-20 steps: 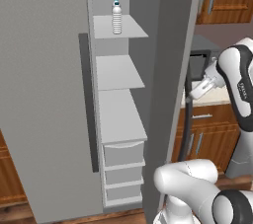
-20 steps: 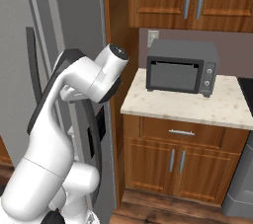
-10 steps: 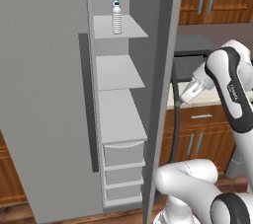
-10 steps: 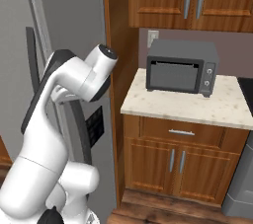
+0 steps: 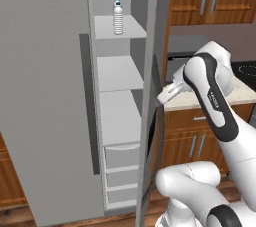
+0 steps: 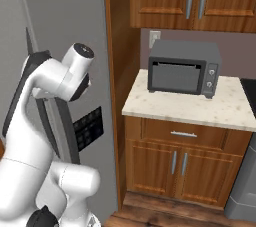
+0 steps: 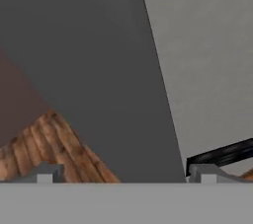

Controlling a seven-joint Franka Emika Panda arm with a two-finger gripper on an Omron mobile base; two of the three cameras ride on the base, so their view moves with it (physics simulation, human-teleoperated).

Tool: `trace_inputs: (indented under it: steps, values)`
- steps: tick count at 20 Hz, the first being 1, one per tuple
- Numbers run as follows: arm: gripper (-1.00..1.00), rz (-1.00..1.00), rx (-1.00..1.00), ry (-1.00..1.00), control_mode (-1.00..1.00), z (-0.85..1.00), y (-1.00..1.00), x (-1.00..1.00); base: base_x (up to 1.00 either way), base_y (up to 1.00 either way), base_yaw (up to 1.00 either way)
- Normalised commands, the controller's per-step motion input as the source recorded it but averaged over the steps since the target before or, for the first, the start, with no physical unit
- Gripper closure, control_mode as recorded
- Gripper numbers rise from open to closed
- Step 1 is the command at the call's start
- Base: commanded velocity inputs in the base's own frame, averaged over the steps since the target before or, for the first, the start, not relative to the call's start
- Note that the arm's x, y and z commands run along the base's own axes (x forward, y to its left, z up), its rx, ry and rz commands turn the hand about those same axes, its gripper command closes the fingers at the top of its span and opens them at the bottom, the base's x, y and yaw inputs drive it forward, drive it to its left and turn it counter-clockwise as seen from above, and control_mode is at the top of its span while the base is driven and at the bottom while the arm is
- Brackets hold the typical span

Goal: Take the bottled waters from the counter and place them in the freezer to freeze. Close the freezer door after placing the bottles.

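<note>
While 1 bottled water (image 5: 118, 16) unmoved on the freezer (image 5: 120, 121) shelf, claw (image 7: 126, 172) spread, nearer the fridge.

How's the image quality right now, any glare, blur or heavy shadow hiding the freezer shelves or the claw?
Left base view: flat, even rendered light, no glare; the bottled water on the top freezer shelf reads sharp. Right base view: equally clean, with the toaster oven crisp on the counter. Hand view: soft and pixelated at close range, plain grey panels with little texture, the open claw tips just legible.
</note>
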Motion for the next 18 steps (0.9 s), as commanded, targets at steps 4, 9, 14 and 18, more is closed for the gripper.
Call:
trace_inputs:
  steps: [4,9,14,18]
  values:
    - [-1.00,-0.19,-0.02,-0.04,-1.00,0.00,0.73,0.31,0.00,0.00,0.00]
    - [-1.00,-0.20,-0.02,-0.04,-1.00,0.00,0.66,0.41,0.00,0.00,0.00]
    - [-1.00,-0.15,0.00,0.00,-1.00,0.03,0.25,0.35,0.00,0.00,0.00]
    - [-1.00,-0.01,0.02,0.08,-1.00,0.47,0.00,0.00,0.00,0.00,0.00]
